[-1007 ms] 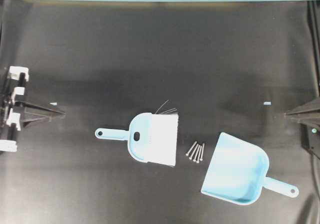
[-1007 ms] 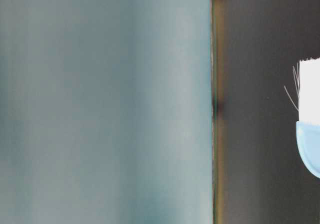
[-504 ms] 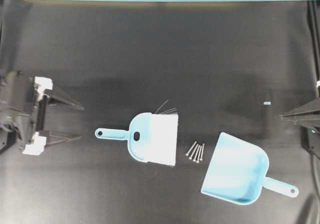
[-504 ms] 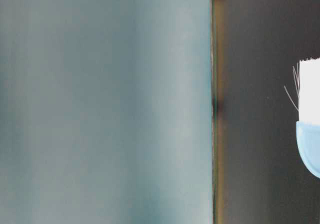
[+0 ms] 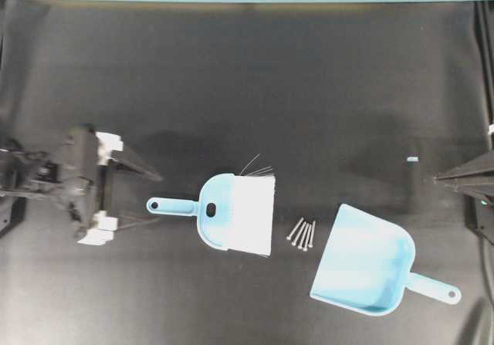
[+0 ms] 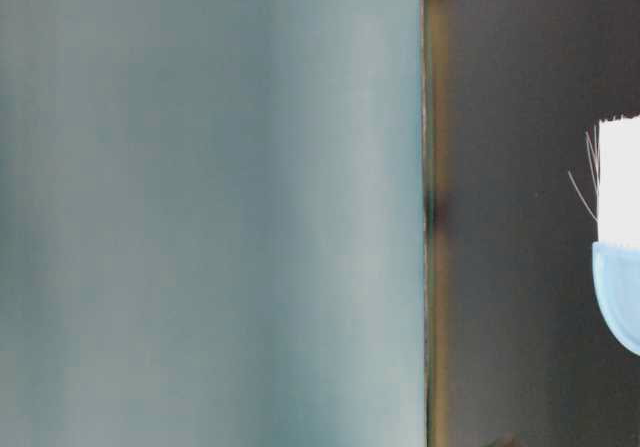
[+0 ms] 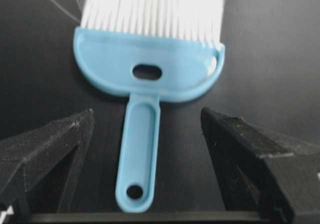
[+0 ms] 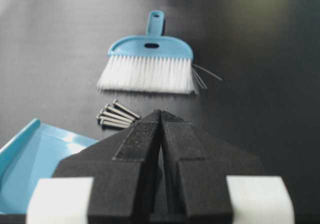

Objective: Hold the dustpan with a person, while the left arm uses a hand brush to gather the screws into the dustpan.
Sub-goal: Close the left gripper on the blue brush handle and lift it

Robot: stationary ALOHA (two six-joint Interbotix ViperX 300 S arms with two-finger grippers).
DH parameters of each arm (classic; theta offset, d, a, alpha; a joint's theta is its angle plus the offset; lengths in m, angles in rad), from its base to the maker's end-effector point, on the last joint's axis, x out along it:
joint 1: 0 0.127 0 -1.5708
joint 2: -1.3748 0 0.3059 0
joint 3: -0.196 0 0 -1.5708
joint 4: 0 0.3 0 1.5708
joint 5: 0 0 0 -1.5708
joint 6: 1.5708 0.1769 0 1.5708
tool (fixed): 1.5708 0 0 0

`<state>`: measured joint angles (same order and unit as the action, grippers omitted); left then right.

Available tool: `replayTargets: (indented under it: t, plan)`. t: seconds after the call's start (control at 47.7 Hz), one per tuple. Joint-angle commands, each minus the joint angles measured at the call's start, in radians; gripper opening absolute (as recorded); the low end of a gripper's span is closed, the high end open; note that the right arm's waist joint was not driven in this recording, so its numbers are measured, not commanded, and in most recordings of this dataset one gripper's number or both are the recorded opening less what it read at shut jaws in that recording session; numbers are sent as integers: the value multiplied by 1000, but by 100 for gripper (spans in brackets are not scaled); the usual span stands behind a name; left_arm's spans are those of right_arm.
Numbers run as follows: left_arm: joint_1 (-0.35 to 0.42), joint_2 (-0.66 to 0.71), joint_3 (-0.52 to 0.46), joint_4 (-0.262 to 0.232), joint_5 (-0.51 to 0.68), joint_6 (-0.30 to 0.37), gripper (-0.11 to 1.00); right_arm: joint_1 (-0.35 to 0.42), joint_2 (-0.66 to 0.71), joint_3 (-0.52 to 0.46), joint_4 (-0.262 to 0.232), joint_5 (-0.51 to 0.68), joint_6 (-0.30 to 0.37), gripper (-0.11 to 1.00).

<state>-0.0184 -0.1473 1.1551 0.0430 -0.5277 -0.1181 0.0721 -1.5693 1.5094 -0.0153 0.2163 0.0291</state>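
The left gripper (image 7: 145,129) is seen with its jaws spread wide, one on each side of the thin handle of the hand brush (image 5: 235,213) without touching it. The right gripper (image 8: 161,115) is held with its jaws pressed together, nothing between them, well apart at 3 o'clock. The brush lies flat on the black desk (image 5: 231,75), bristles toward 3 o'clock. The screws (image 5: 302,235) lie bunched just beyond the bristles. The dustpan (image 5: 364,264) rests at 4 o'clock from them, its mouth near them.
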Motion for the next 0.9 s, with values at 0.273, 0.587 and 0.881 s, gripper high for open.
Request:
replayTargets:
  t: [0.273,0.587,0.881]
  plan:
    - [28,275,-11,3,-330,11,84,0,6,-5,-3,-9,-8,-1]
    - [25,437,-58,3,-423,14,84,0,5,-5,-3,-9,-8,-1]
    - [6,446,-123,3,-190,18,80,0,5,-5,-3,-9,-8,-1]
